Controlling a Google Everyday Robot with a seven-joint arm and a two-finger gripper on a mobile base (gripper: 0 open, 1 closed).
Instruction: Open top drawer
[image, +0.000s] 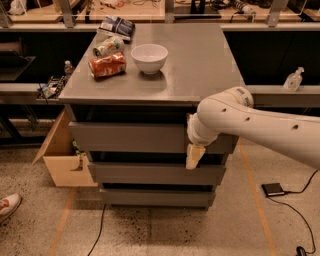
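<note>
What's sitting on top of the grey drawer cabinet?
A white bowl, a red can on its side, a second can and a dark packet behind them. The arm hides the cabinet's front right edge; the end effector hangs before the top drawer.

gripper (194, 156) part-hidden against top drawer (125, 137)

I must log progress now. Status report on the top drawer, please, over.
Gripper at right end of top drawer front. Drawer interior not showing. Cardboard box on floor beside it, not in front.
</note>
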